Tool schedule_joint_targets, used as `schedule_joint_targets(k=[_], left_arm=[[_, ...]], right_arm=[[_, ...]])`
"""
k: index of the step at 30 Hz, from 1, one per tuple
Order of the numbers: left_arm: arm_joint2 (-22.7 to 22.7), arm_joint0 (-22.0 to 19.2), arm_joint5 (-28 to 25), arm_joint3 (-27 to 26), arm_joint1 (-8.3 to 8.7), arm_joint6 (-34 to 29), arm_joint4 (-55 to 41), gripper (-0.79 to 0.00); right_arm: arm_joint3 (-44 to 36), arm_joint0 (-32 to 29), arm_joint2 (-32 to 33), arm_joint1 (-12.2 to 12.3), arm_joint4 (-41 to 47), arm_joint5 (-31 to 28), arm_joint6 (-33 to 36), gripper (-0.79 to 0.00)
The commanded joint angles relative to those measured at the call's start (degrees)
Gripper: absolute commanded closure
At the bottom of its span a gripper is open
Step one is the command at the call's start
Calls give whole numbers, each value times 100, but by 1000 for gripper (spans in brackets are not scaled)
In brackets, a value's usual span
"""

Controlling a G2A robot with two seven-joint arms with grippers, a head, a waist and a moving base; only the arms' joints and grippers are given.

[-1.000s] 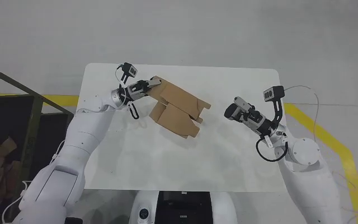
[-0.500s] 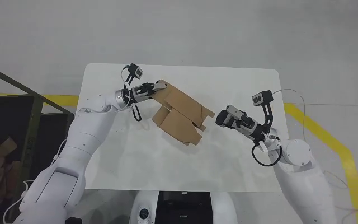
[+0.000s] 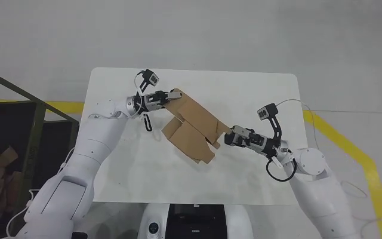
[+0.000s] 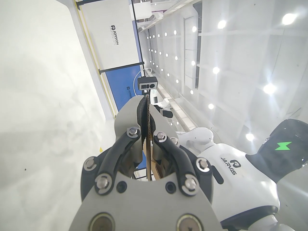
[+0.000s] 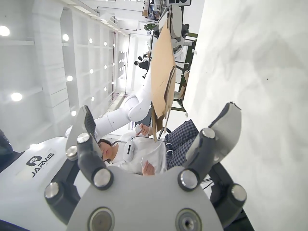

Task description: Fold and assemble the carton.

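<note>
- While its flaps are hanging loose, the flattened brown carton [image 3: 194,116] is being held clear of the counter [image 3: 250,173], slanting across the middle between the two arms; the right wrist view is catching it nearly edge-on [image 5: 162,73].
- The left end effector [image 3: 172,95] is gripping the carton's far corner, its fingers pressing together on the cardboard edge [image 4: 148,123] in the left wrist view [image 4: 145,111].
- The right end effector [image 3: 230,137] is hovering just beside the carton's opposite end, its fingers standing wide apart [image 5: 157,111] and holding nothing; whether it is touching the flap there I cannot tell.
- The white counter is lying under both arms, and a yellow floor line [image 3: 340,140] is running past its right side.
</note>
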Motion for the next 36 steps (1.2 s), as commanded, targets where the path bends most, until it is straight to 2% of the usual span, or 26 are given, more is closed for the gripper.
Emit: schedule_joint_targets(k=[1, 6, 15, 20, 22, 23, 24, 25, 26, 27, 32, 36], left_arm=[[25, -14, 28, 24, -18, -30, -11, 0], [82, -26, 87, 38, -58, -90, -20, 0], [150, -61, 125, 50, -120, -128, -14, 0], [129, -65, 145, 72, -130, -148, -17, 0], [98, -55, 163, 84, -129, -166, -52, 0], [86, -50, 174, 85, -128, -177, -58, -58], [70, -45, 181, 85, -127, -184, -69, -157], [60, -40, 184, 83, -126, -187, -78, -268], [43, -31, 194, 77, -125, -197, -87, -419], [29, -25, 201, 69, -124, -204, -101, -785], [-108, -24, 96, 171, -112, -99, -166, -785], [-306, -22, -14, 286, -72, 96, -153, -785]], right_arm=[[79, 47, -45, -5, -14, -18, 27, -594], [205, 135, -159, -13, -22, -30, 140, -336], [243, 172, -254, -8, -85, -21, 224, -151], [245, 156, -236, 2, -104, -16, 213, 0], [235, 143, -222, 9, -106, -3, 206, 0], [226, 138, -214, 11, -99, 1, 202, 0], [215, 129, -208, 13, -81, 2, 193, 0], [204, 124, -205, 14, -66, 4, 190, 0], [188, 112, -196, 15, -37, 6, 170, 0], [174, 99, -191, 16, -17, 9, 153, 0], [66, 21, -107, 29, 7, 63, -7, 0], [-196, -146, 114, 70, -327, 139, -349, 0]])
